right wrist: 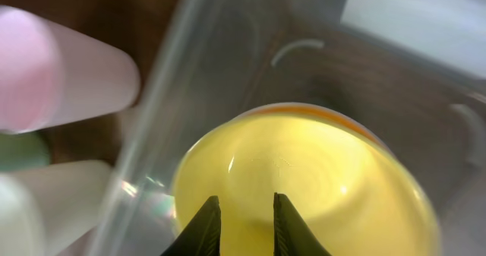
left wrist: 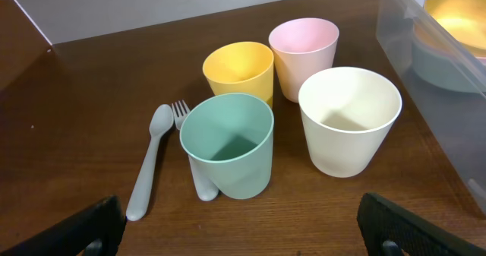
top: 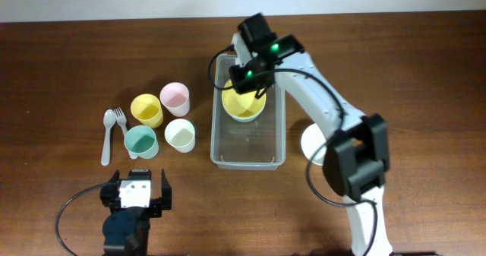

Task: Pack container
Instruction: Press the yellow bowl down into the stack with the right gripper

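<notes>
The clear container stands right of centre; its wall also shows at the right edge of the left wrist view. Inside it a yellow bowl rests in a pale blue-green bowl. My right gripper hangs over the yellow bowl's inside. Its jaws stand a narrow gap apart, and only the bowl's yellow surface shows between them. My left gripper sits wide open near the front edge, facing the cups, with nothing between its fingers.
Yellow, pink, teal and cream cups cluster left of the container. A grey spoon and fork lie beside them. A white plate lies partly under the right arm.
</notes>
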### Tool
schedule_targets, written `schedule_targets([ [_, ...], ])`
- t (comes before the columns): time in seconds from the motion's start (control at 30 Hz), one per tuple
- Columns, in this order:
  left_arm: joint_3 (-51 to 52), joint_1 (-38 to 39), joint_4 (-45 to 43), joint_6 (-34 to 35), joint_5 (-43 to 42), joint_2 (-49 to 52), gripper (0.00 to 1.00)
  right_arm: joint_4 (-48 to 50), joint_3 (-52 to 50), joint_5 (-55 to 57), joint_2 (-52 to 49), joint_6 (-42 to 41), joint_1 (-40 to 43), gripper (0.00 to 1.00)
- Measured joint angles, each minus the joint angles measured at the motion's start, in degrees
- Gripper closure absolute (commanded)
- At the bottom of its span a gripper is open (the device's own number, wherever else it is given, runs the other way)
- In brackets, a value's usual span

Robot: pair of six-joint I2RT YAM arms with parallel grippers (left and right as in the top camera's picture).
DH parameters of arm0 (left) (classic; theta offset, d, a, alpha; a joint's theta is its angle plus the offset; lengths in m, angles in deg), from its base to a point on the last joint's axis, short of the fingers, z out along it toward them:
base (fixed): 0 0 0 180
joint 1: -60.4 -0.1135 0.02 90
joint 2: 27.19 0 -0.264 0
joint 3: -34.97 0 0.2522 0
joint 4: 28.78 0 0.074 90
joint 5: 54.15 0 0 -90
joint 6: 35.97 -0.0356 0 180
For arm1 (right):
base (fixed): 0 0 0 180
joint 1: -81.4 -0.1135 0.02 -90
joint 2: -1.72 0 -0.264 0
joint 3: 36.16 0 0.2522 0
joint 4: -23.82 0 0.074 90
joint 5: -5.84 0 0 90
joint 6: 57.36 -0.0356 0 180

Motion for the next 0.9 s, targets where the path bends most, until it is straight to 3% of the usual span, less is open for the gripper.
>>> schedule_targets([
  [0.17, 0.0, 0.0, 0.0, 0.0, 0.0, 0.0, 0.00, 2.4, -0.1, 0.0, -4.6, -1.1, 0.2, 0.80],
  [0.7, 0.0, 0.0, 0.0, 0.0, 0.0, 0.0, 0.00, 3.7, -0.1, -1.5, -5.1, -1.5, 0.4, 0.78],
  [0.77, 0.0, 0.0, 0.0, 0.0, 0.0, 0.0, 0.00, 3.5, -0.1, -1.5, -5.3, -1.5, 0.4, 0.72],
  [0.9, 0.0, 0.0, 0.0, 0.0, 0.0, 0.0, 0.00, 2.9, 0.0, -1.7, -5.3, -1.6, 0.7, 0.72],
])
